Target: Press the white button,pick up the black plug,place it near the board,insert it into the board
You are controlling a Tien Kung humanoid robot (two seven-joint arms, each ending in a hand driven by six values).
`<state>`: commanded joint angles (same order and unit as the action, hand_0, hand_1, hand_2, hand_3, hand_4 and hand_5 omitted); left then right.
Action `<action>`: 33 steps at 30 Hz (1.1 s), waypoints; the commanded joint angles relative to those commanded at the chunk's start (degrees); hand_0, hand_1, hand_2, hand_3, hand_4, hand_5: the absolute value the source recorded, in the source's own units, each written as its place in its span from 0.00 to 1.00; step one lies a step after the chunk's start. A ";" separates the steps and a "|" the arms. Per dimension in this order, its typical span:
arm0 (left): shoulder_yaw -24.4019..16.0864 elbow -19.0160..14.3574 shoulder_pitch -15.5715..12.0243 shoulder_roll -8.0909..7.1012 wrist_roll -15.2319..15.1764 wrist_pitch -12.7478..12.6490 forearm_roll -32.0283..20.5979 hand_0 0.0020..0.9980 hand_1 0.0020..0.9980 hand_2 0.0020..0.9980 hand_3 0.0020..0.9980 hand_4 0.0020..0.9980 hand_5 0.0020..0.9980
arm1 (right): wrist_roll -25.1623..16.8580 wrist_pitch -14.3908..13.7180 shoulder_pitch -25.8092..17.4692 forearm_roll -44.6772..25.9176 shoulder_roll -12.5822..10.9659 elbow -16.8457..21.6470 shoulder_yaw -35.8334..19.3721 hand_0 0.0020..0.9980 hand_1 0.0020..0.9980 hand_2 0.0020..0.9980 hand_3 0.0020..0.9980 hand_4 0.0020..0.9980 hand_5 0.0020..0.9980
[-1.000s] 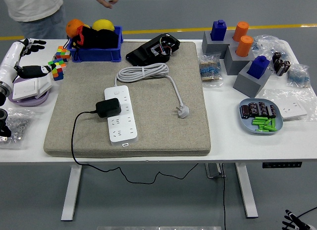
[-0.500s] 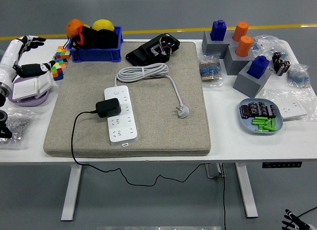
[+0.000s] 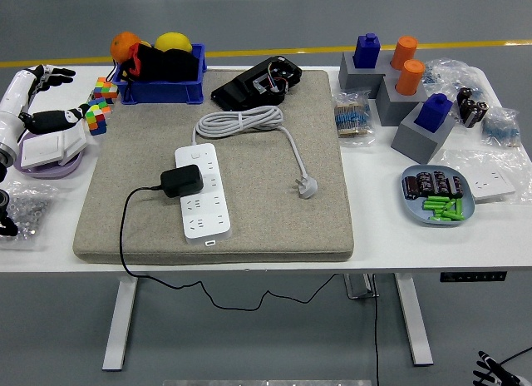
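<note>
Black plug (image 3: pixel 182 180) sits seated in the white power strip (image 3: pixel 203 191) while the left hand (image 3: pixel 40 95), fingers spread and empty, hangs at the table's far-left edge, clear of the trailing cord (image 3: pixel 125 236).

The person who stood at the upper left of the frame 1 second ago, in a light top with 1 hand reaching in at the top edge, is gone, leaving bare grey floor there. The robot's white-and-black left hand (image 3: pixel 37 95) with its spread black fingers (image 3: pixel 60 71) has drawn a little further toward the left edge, so less of its forearm shows.
</note>
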<state>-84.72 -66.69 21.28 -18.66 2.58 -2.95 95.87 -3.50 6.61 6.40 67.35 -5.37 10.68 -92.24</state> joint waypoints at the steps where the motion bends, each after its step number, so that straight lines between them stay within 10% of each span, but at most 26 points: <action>1: -0.03 -0.04 -0.12 0.04 0.00 0.03 0.00 0.81 0.77 0.69 0.67 0.78 0.00 | -0.02 -0.02 -0.07 0.02 0.03 0.03 -0.05 0.79 0.68 0.67 0.64 0.74 0.54; 33: 0.53 0.09 1.35 0.05 0.26 0.41 -0.89 0.81 0.75 0.67 0.66 0.76 0.00 | 0.27 0.40 0.08 0.68 -0.04 0.31 -2.16 0.79 0.68 0.67 0.64 0.74 0.54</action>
<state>-84.19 -66.60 22.63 -18.62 2.83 -2.55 94.98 -3.23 7.01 6.48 68.04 -5.41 10.99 -94.40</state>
